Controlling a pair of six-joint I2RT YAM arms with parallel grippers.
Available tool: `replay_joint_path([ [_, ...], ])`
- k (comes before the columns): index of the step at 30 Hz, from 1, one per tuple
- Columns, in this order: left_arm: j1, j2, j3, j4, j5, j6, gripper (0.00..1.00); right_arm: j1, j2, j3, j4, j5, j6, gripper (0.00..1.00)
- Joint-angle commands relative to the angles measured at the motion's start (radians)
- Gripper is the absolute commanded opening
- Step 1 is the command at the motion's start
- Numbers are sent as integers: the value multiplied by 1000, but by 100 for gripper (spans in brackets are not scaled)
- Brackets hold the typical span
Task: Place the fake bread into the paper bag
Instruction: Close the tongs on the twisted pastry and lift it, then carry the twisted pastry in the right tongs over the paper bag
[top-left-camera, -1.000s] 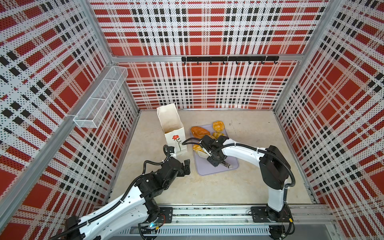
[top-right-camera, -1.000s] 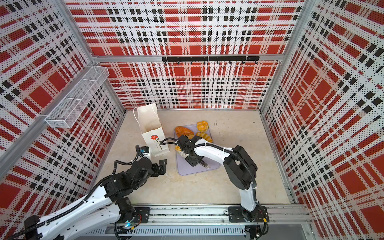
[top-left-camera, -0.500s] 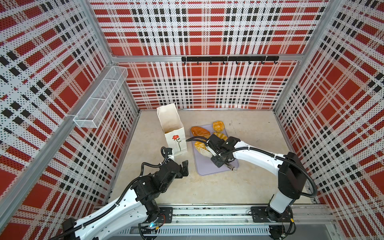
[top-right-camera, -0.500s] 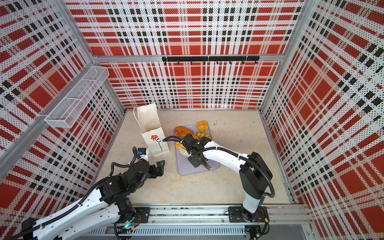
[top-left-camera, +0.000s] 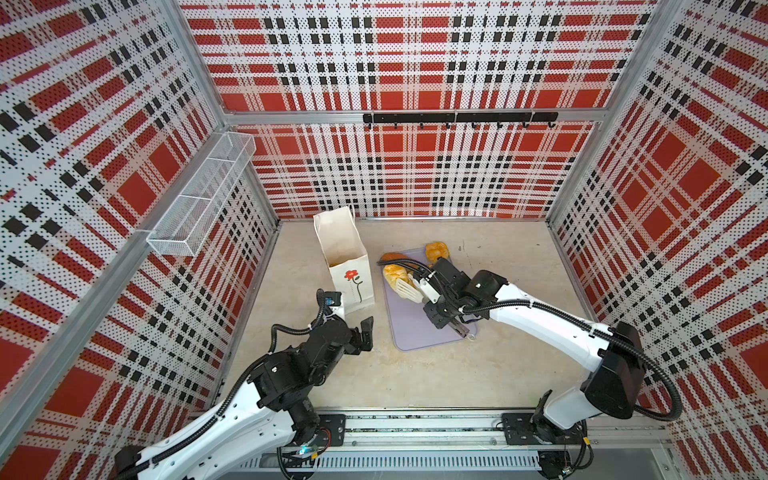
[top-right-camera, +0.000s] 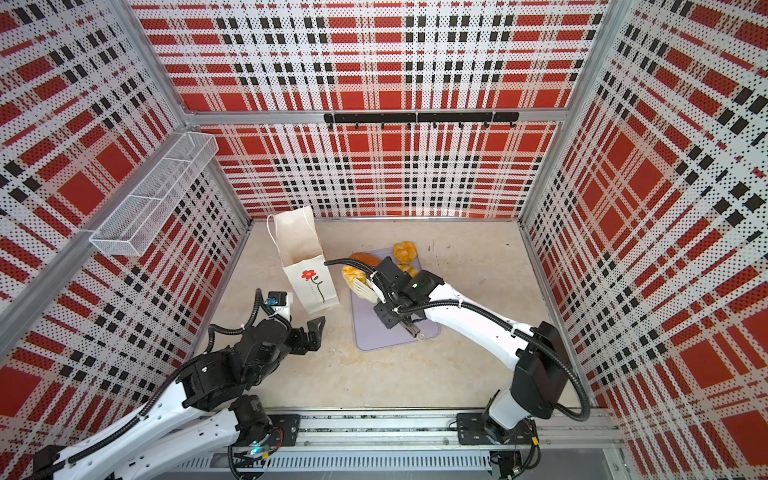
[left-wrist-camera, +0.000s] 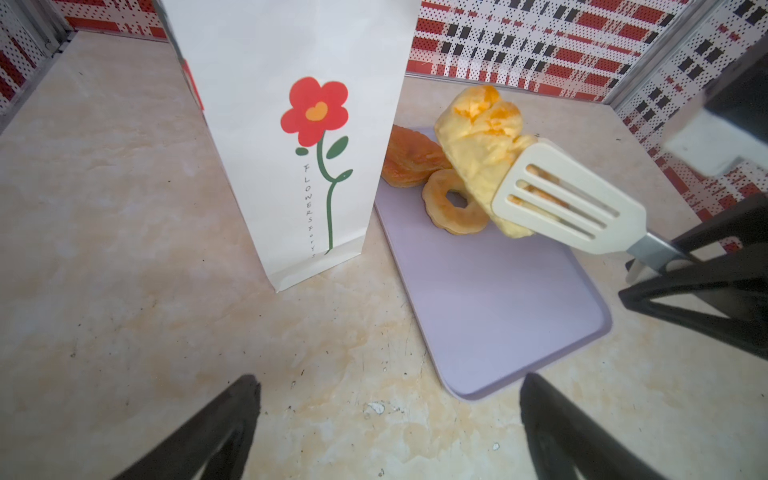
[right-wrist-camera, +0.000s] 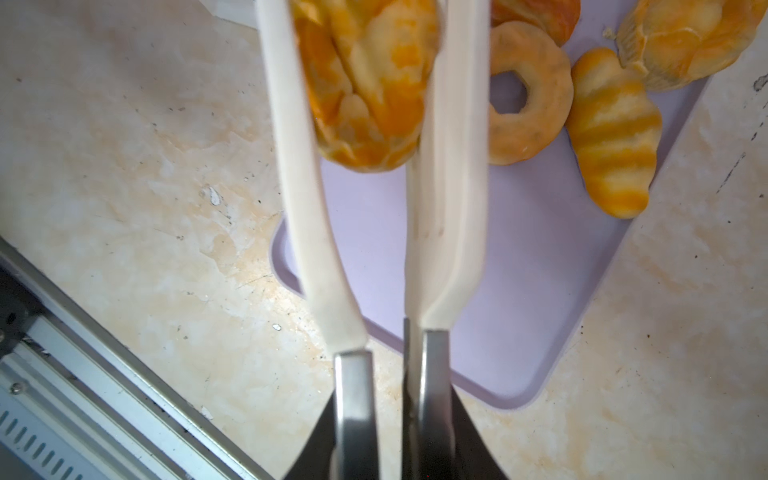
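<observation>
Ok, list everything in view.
paper bag: 1, white, red flower, upright
tray: 1, lilac, beside bag
tongs: 1, white, over tray
held pastry: 1, golden, clamped in tongs
flaky pastry: 1, golden, tray's far corner
ring doughnut: 1, golden, on tray
striped croissant: 1, golden, tray's edge
loaf: 1, brown, tray's far edge
wire basket: 1, white, left wall
hook rail: 1, black, back wall
left pincer: 1, black, open
right pincer: 1, black, shut on tongs

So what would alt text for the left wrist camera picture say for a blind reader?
A pair of cream slotted tongs holds a flaky yellow pastry above a lilac tray, beside an upright white paper bag with a red flower print. A ring doughnut and a darker brown loaf lie on the tray; the left gripper's open black fingers show in the foreground.
</observation>
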Motion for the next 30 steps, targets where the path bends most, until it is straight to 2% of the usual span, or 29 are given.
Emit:
replay_joint_path([
  [1, 8, -12, 38, -32, -21, 49, 99, 13, -53, 66, 65, -26, 18, 28],
  [16, 13, -54, 66, -78, -57, 79, 99, 63, -68, 214, 64, -38, 3, 29],
  [30, 25, -95, 66, -126, -84, 73, 99, 100, 100, 445, 73, -89, -42, 30],
])
